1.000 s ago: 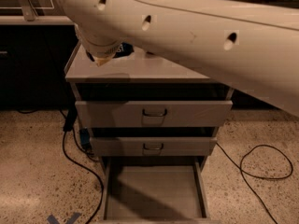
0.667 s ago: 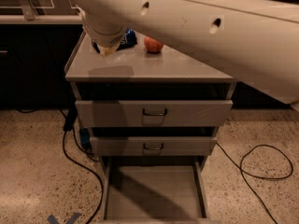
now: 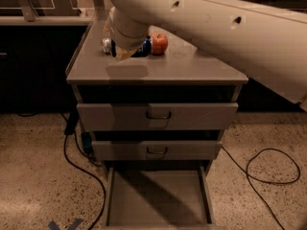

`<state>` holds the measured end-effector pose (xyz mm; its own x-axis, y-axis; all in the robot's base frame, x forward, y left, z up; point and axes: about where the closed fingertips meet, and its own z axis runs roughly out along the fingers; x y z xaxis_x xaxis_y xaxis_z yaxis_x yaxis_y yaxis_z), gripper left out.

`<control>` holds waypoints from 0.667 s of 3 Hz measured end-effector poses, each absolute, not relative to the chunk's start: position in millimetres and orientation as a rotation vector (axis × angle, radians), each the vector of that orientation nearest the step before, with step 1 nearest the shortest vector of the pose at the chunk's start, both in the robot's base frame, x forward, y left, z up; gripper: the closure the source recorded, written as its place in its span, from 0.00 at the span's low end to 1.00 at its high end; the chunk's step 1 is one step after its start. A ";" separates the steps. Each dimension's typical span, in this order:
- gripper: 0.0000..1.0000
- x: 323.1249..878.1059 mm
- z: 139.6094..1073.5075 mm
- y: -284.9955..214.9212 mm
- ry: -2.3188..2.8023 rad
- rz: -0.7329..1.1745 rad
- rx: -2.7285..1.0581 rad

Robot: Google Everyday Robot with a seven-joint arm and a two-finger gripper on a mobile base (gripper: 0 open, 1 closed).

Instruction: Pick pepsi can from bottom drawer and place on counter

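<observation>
Shifted rightward over the counter (image 3: 196, 67) since a second ago: gripper (image 3: 125, 54). An apple (image 3: 159, 43), hidden then behind the arm, now uncovered.

- Gripper: pale tan tip at the end of a thick cream arm (image 3: 216, 28) that crosses the upper frame from the right. Hangs low over the front left part of the counter, holding the can.
- Pepsi can (image 3: 144, 47): dark blue, held in the gripper above the counter, partly covered by it, just beside the apple on the apple's left.
- Pale silvery item (image 3: 106, 45): on the counter left of the gripper, too hidden to identify.
- Bottom drawer (image 3: 153, 200): pulled fully out at floor level, grey floor bare.
- Two upper drawers (image 3: 158, 116) (image 3: 157, 150): both slightly ajar, each with a black loop handle.
- Surroundings: speckled floor (image 3: 33, 176); black cables (image 3: 271, 169) trailing at either side of the cabinet; a blue cross mark (image 3: 64, 224) at the lower left.
</observation>
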<state>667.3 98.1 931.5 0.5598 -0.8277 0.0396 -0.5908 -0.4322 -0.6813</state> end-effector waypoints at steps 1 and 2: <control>1.00 666.0 907.9 89.3 1.161 -0.370 -2.118; 1.00 666.4 887.0 88.1 1.162 -0.287 -2.099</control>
